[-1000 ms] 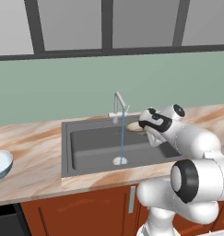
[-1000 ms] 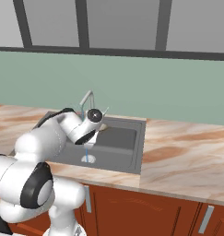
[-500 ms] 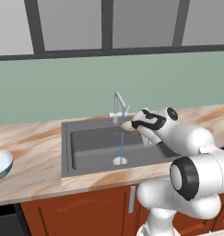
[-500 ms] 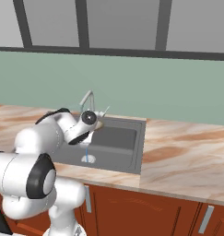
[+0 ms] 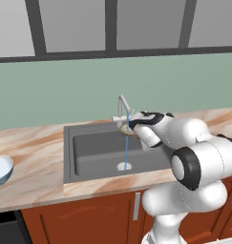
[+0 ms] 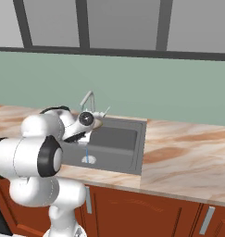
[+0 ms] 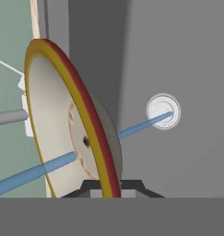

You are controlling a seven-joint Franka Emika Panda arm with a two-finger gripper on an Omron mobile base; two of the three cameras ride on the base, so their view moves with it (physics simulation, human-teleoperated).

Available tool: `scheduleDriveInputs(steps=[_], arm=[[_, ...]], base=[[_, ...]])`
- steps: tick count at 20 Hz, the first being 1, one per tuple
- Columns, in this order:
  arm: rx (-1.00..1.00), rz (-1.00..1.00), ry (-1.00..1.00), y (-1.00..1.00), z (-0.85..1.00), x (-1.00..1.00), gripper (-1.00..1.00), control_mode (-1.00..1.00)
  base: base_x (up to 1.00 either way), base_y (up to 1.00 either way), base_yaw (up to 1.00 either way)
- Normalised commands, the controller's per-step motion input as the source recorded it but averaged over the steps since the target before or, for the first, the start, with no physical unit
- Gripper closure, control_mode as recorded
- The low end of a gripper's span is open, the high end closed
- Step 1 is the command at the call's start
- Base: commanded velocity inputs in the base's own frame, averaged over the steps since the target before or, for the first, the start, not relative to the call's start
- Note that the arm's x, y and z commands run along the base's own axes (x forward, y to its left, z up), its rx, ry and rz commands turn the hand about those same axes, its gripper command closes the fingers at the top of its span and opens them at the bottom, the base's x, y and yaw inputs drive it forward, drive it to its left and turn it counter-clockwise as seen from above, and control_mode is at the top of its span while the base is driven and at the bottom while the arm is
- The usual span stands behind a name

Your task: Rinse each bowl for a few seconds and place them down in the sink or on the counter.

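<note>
A: The hand view shows the gripper [image 7: 111,186] pinching the rim of a shallow tan bowl [image 7: 62,120], red-and-yellow edged, with the water stream [image 7: 35,171] passing it above the drain [image 7: 163,111].

B: From the left, a glossy pale bowl [image 5: 0,170] sits on the marbled counter [image 5: 34,162], well left of the dark sink [image 5: 93,152].

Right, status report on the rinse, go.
Claw shut on beige bowl rim. Bowl under running tap, over sink. Blue-white bowl waiting on counter.
</note>
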Motion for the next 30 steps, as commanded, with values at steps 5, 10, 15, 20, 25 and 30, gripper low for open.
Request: scheduleDriveInputs(steps=[5, 10, 15, 20, 25, 30], arm=[[0.0, 0.0, -0.03, -0.19, 0.03, -0.03, 1.0, -1.0], [0.0, 0.0, -0.02, -0.28, 0.14, -0.17, 1.0, -1.0], [0.0, -0.02, 0.0, -0.26, 0.32, -0.12, 1.0, -1.0], [0.0, -0.06, 0.0, -0.25, 0.46, -0.06, 1.0, -1.0], [0.0, -0.1, 0.0, -0.24, 0.44, 0.0, 1.0, -1.0], [0.0, -0.18, 0.0, -0.16, 0.29, 0.01, 1.0, -1.0]], base=[[0.0, 0.0, 0.0], [0.0, 0.0, 0.0], [0.0, 0.0, 0.0], [0.0, 0.0, 0.0], [0.0, 0.0, 0.0], [0.0, 0.0, 0.0]])
